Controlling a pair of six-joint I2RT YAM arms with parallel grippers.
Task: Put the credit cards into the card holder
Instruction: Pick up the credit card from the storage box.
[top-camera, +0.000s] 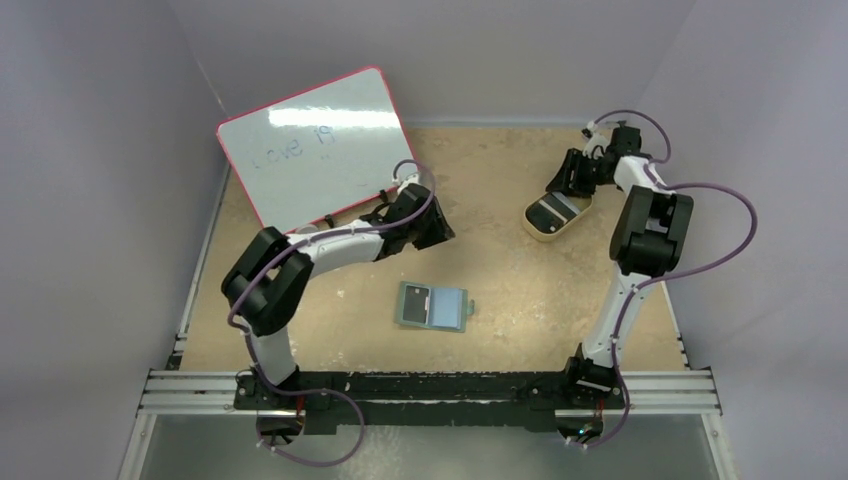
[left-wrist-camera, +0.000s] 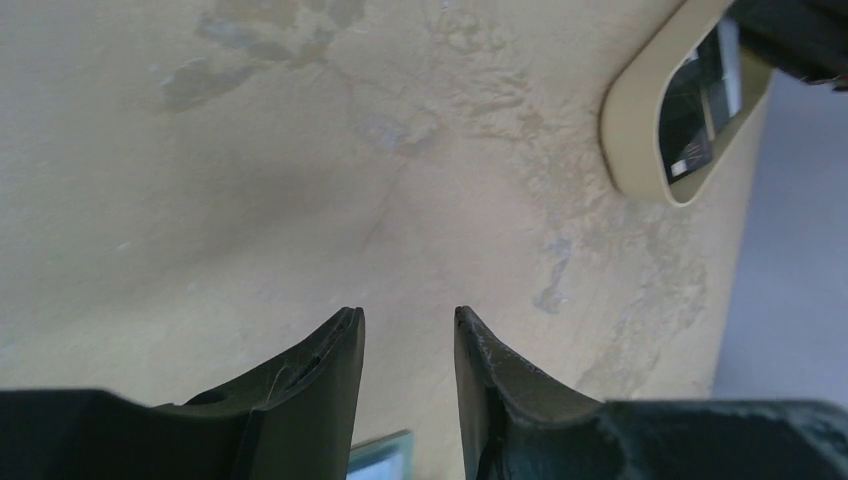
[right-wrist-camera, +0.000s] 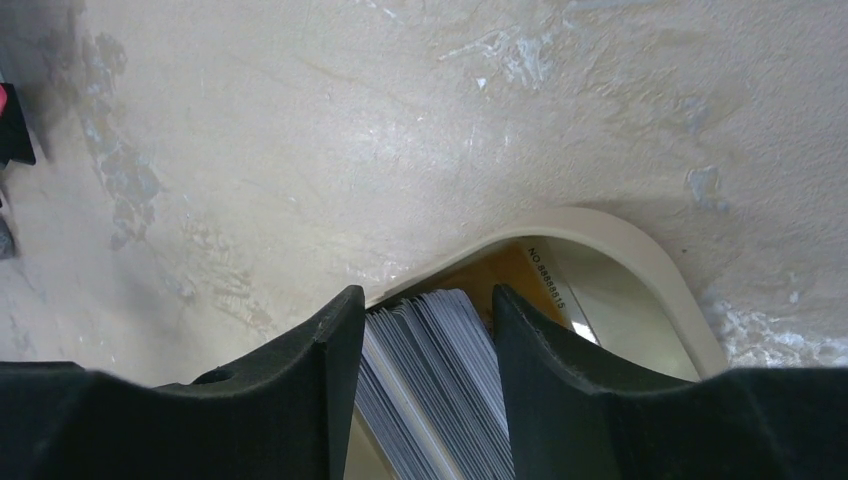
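right claw (right-wrist-camera: 425, 295): far right, jaws apart astride credit cards (right-wrist-camera: 440, 390) in tan tray (right-wrist-camera: 640, 245), grip unclear | left claw (left-wrist-camera: 408, 312): parted, empty | card holder (top-camera: 432, 306): open, centre, nearer left claw

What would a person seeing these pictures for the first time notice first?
The white board with a red rim sits at the far left. The card holder lies open near the middle of the table. At the far right, the right gripper hangs open over the tan tray that holds the credit cards.

Overhead looks down; close wrist views seemingly share the tray (left-wrist-camera: 624, 128).
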